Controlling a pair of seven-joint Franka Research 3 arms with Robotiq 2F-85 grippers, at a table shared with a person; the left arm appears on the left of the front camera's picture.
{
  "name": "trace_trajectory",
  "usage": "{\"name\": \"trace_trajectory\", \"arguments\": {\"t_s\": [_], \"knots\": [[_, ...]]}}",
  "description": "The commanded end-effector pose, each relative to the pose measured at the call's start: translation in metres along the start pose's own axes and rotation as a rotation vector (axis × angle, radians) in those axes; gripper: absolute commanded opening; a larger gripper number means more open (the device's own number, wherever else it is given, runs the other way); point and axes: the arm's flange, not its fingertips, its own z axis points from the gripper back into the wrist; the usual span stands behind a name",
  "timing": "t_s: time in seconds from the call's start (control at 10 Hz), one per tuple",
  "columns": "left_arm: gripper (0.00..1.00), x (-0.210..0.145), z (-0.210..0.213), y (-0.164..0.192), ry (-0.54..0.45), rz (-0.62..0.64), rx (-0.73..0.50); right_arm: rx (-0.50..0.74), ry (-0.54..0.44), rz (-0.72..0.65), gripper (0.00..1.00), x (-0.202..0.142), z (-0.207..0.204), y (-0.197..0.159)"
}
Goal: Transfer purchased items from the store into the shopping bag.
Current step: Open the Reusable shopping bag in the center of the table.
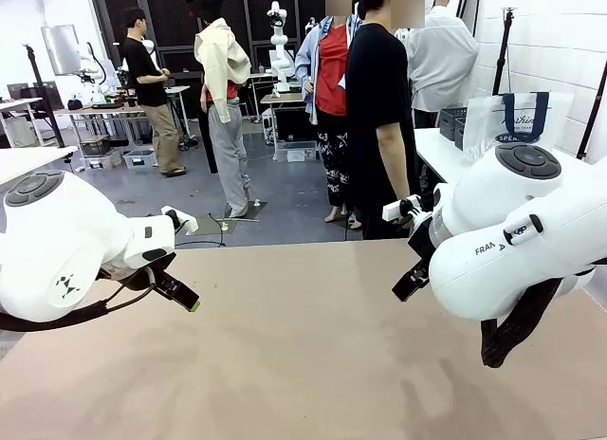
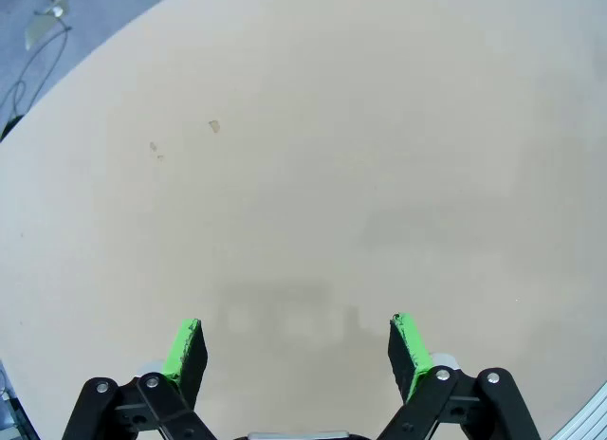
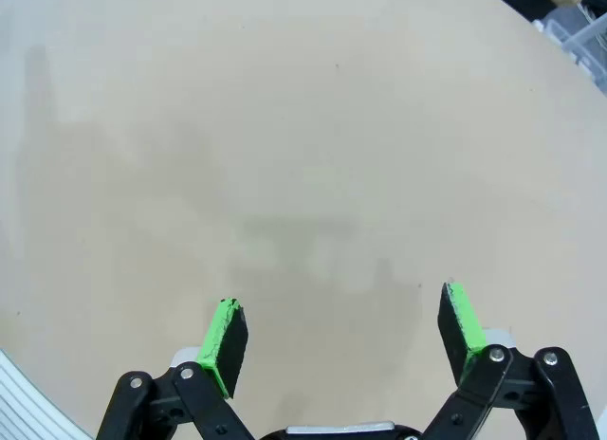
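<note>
The bag (image 1: 486, 125) is seen upright on a white side worktop (image 1: 436, 154), beyond the right arm (image 1: 512, 241), off the brown worktop's (image 1: 303, 364) far right corner; the right tool (image 3: 341, 331) is judged nearer than the left tool (image 2: 299, 340). Both are held wide, empty

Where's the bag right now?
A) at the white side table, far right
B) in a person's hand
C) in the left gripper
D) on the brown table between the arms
A: in the front view the bag stands at the white side table, next to the dark baskets. Its base is hidden behind the right arm.
</note>
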Motion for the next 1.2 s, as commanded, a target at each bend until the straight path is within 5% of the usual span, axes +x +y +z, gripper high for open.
{"name": "trace_trajectory", "arguments": {"t_s": [0.0,1.1], "knots": [[1.00,-0.0001,0.0000,0.0004,0.000,0.001,0.000,0.000,0.000,0.000,1.00,0.0000,0.0000,-0.0001],[1.00,-0.0001,0.0000,0.0004,0.000,0.001,0.000,0.000,0.000,0.000,1.00,0.0000,0.0000,-0.0001]]}}
